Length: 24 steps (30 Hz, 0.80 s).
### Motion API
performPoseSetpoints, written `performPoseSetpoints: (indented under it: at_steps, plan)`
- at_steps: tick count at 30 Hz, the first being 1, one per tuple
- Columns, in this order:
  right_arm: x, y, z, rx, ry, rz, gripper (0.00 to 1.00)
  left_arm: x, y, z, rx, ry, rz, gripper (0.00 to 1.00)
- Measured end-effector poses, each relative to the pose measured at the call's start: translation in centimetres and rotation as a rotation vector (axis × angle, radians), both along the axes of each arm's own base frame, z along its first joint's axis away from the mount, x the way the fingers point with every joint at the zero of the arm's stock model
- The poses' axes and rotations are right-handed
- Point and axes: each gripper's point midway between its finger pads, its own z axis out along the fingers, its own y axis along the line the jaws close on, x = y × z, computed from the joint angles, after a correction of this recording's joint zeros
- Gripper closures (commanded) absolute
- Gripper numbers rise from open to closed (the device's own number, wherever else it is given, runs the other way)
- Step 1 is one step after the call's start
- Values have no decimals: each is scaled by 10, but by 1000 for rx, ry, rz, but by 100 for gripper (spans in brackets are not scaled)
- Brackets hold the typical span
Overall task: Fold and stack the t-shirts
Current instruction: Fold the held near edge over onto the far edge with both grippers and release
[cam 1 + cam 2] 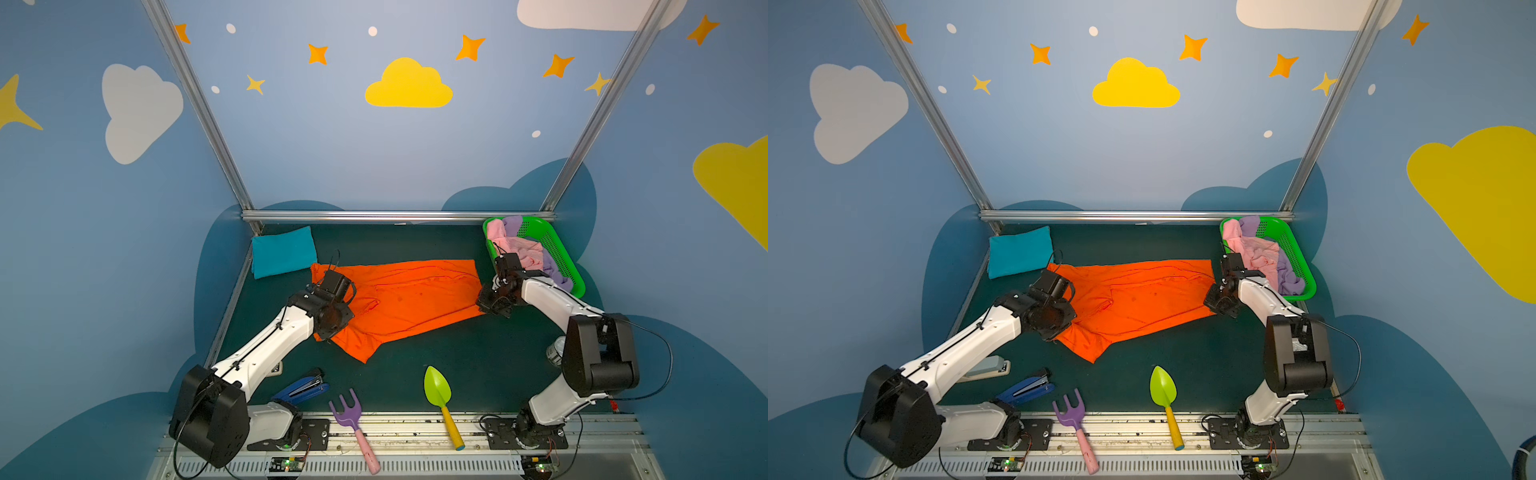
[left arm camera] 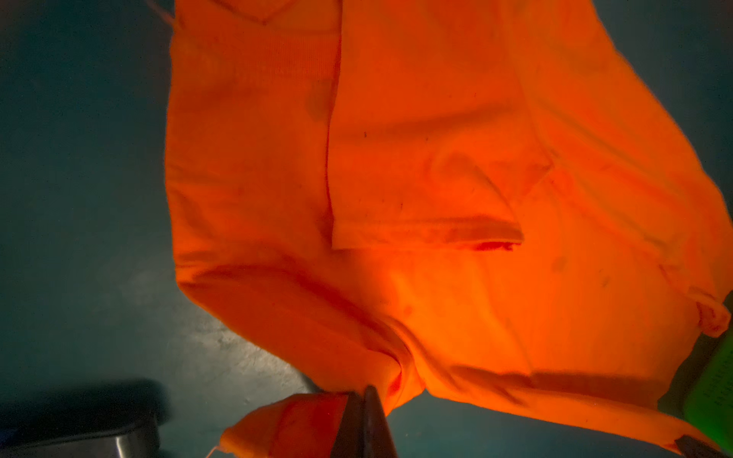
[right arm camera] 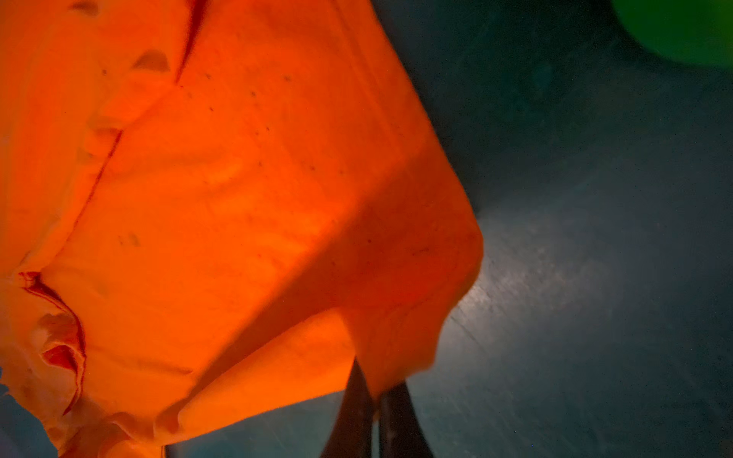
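The bright orange cotton t-shirt (image 1: 415, 303) lies spread lengthwise on the dark green counter (image 1: 415, 374); the left fingers (image 2: 367, 428) are pinched tight on its left end, the right fingers (image 3: 359, 416) clamped on its near right corner. This looks like a lengthwise fold: raise both ends together, keep the cloth taut between them, carry the near edge over to the far edge; lay it flat before letting go. Beyond, the folded teal t-shirt (image 1: 282, 251) waits far left; the crumpled pink t-shirt (image 1: 519, 249) and lilac t-shirt (image 1: 557, 274) sit in the green plastic basket (image 1: 559, 245).
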Motion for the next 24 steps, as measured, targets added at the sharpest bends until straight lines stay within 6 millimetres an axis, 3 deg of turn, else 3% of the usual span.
performPoseSetpoints:
  at_steps: [6, 15, 19, 24]
  plan:
    - [16, 1, -3, -12, 11, -3, 100, 31, 16, -1, -5, 14, 37, 96]
    - [52, -1, 8, -43, -29, -14, 100, 72, 22, 8, -27, -7, 45, 96]
    - [60, 2, 6, -51, -30, -10, 95, 87, 23, 11, -31, -19, 43, 96]
    - [60, 3, -1, -72, -9, -5, 93, 101, 23, -1, -26, 10, 29, 96]
